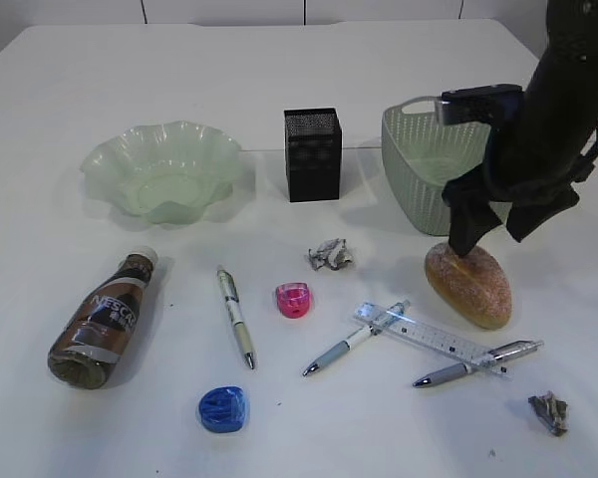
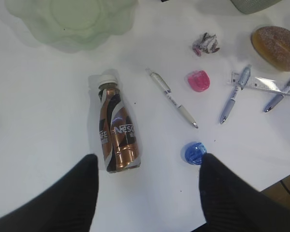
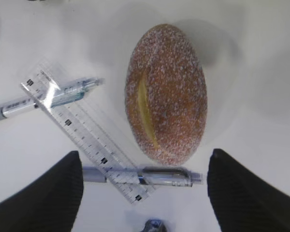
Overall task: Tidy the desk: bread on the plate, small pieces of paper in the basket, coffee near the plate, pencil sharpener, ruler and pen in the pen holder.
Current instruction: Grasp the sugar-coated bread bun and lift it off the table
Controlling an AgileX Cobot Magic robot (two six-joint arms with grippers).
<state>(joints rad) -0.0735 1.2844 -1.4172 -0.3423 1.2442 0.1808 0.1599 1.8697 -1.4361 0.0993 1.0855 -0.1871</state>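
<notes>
On the white table (image 1: pixel 279 70), the golden-brown bread roll (image 1: pixel 468 284) lay at the right of the exterior frame, just in front of the pale green woven basket (image 1: pixel 419 174). The right end effector (image 1: pixel 475 234) hung directly above the roll's upper end; in the right wrist view its two dark fingers (image 3: pixel 48 193) stood spread wide at the lower corners, with the roll lying between and beyond them, not pinched. Left of the roll in that view, the clear ruler (image 3: pixel 84 128) lay slanted across two grey pens (image 1: pixel 354 339) (image 1: pixel 478 361). The ruffled green plate (image 1: pixel 164 169) sat at the upper left of the exterior frame and the black mesh pen holder (image 1: pixel 312 154) at upper centre, between plate and basket. The Nescafe coffee bottle (image 1: pixel 102 321) lay on its side at lower left. In the left wrist view the left end effector (image 2: pixel 147 193) hovered over the bottle's base, fingers spread and holding nothing. A white pen (image 1: pixel 235 317), a pink pencil sharpener (image 1: pixel 293 299) and a blue one (image 1: pixel 222 408) lay across the middle, with one crumpled paper wad (image 1: pixel 329 255) near centre and another (image 1: pixel 548 411) at the lower right corner.
</notes>
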